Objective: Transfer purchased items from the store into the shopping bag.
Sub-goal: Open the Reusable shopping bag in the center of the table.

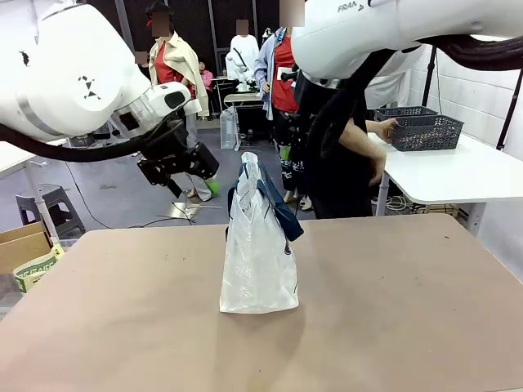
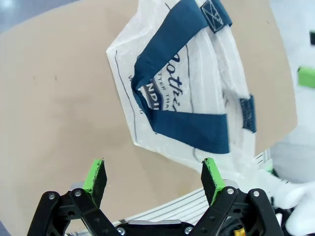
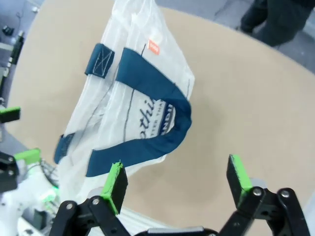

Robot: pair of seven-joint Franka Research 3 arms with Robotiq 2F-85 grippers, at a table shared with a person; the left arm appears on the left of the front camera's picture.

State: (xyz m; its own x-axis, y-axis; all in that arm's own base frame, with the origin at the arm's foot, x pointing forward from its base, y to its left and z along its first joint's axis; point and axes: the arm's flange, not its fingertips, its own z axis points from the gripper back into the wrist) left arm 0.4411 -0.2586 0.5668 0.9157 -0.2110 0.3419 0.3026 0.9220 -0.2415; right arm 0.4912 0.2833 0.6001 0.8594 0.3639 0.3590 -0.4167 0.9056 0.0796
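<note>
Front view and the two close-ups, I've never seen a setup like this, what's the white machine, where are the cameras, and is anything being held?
Two white robot arms work at a tan table. The front picture looks across it from between the arms, toward a person on the far side. The other two come from cameras on each wrist, looking down past black fingers with green pads. A whitish shopping bag with navy handles stands upright mid-table. The left gripper and right gripper are both open, up off the table, holding nothing.
</note>
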